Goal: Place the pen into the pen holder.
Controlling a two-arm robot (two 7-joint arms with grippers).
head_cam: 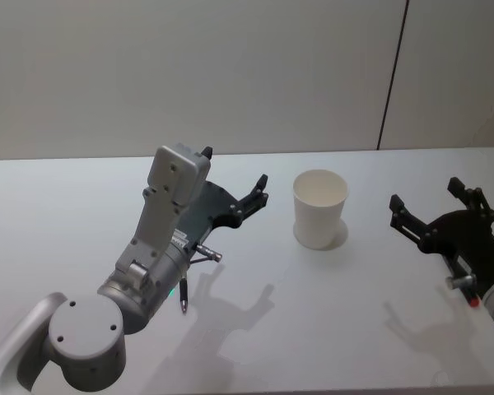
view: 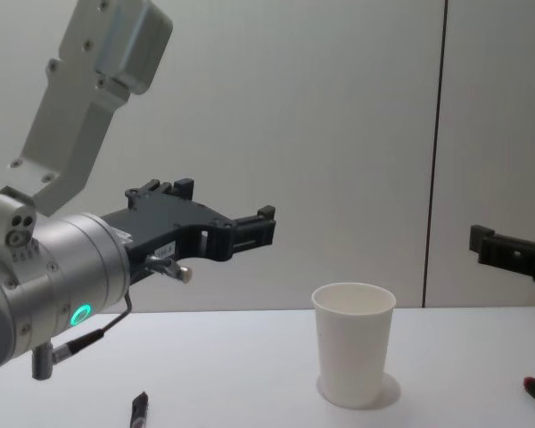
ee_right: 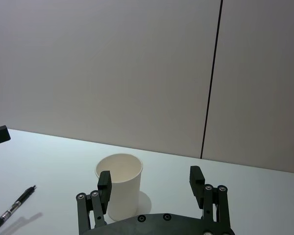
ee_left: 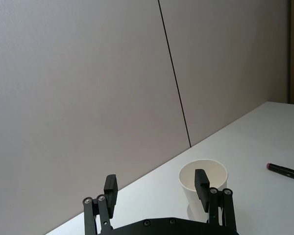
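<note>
Two empty grippers are flanking the pen holder [head_cam: 319, 207].
Left gripper [head_cam: 235, 170] and right gripper [head_cam: 425, 194] are holding jaws apart above the table [head_cam: 255, 346]; the pen [head_cam: 183, 298] is lying under the left arm [head_cam: 160, 239].

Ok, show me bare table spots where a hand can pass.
Bare: between the paper cup and the right hand, and the wide stretch in front of the cup. Crowded: left side, with the left hand and, nearer the robot, the pen.

Pen [head_cam: 183, 296] flat, pen holder [head_cam: 319, 210] upright
</note>
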